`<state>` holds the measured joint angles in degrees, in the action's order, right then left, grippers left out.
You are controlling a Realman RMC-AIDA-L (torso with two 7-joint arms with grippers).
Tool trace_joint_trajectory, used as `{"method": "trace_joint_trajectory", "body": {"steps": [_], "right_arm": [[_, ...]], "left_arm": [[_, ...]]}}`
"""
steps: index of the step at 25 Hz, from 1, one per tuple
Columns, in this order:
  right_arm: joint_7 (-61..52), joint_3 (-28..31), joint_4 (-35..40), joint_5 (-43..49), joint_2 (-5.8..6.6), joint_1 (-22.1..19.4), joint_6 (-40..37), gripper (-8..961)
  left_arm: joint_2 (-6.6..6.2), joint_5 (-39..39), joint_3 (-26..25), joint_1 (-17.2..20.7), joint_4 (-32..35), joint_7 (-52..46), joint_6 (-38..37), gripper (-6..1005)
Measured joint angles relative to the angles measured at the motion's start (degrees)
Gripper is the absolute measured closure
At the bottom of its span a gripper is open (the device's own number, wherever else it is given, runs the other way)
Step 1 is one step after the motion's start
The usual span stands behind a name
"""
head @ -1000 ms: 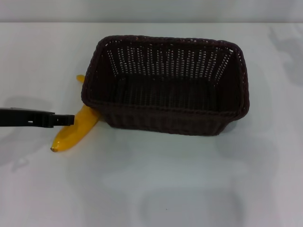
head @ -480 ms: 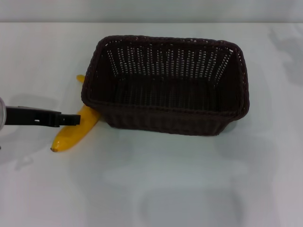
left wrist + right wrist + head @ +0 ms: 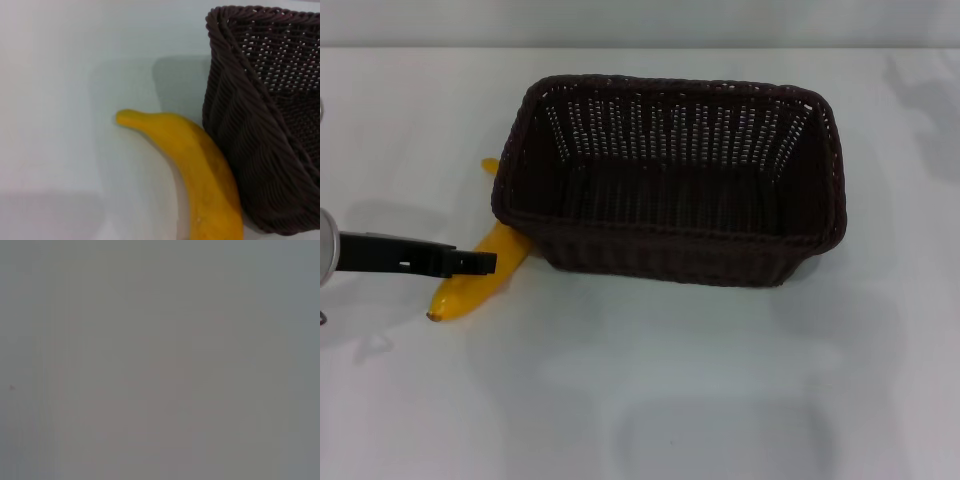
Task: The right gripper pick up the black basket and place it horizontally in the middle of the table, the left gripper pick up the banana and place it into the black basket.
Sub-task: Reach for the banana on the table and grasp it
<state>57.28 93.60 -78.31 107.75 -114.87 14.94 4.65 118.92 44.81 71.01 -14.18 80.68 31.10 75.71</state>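
The black basket point(image 3: 670, 250) stands upright and lengthwise across the middle of the white table point(image 3: 720, 400), its open top facing up. The banana point(image 3: 460, 295) lies on the table against the basket's left end, its stem point(image 3: 491, 165) pointing to the far side. In the left wrist view the banana point(image 3: 200, 170) touches the basket's wall point(image 3: 250, 150). My left gripper point(image 3: 488, 263) reaches in from the left, its tip over the banana's middle, close to the basket's near left corner. My right gripper is out of view.
The table's far edge point(image 3: 640, 47) runs along the top of the head view. The right wrist view shows only a plain grey surface.
My left gripper has moved to the right, from beside the banana to over its middle. The banana and the basket have not moved.
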Motion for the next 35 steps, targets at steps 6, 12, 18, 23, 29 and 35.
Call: {"method": "trace_joint_trajectory", "body": {"steps": [6, 12, 18, 23, 29, 35], "right_arm": [[-0.2, 0.0, 0.0, 0.0, 0.0, -0.1, 0.0, 204], [-0.3, -0.1, 0.0, 0.0, 0.0, -0.3, 0.0, 204], [-0.3, -0.3, 0.0, 0.0, 0.0, -0.4, -0.1, 204], [-0.3, -0.3, 0.1, 0.0, 0.0, -0.4, -0.1, 204], [-0.3, -0.3, 0.2, 0.0, 0.0, -0.4, -0.1, 204], [-0.3, -0.3, 0.3, 0.0, 0.0, -0.4, -0.1, 204]], "left_arm": [[0.0, 0.1, 0.0, 0.5, 0.0, 0.0, -0.3, 318], [0.0, 0.0, -0.1, 0.2, -1.4, 0.1, -0.7, 318], [0.0, 0.0, 0.0, -0.1, -2.5, 0.4, -1.5, 318], [0.0, 0.1, -0.1, -0.8, -4.1, 0.6, -2.1, 317], [0.0, 0.1, 0.0, -0.9, -4.8, 0.8, -2.7, 319], [0.0, 0.1, -0.2, -1.9, -6.8, 1.3, -2.9, 318]]}}
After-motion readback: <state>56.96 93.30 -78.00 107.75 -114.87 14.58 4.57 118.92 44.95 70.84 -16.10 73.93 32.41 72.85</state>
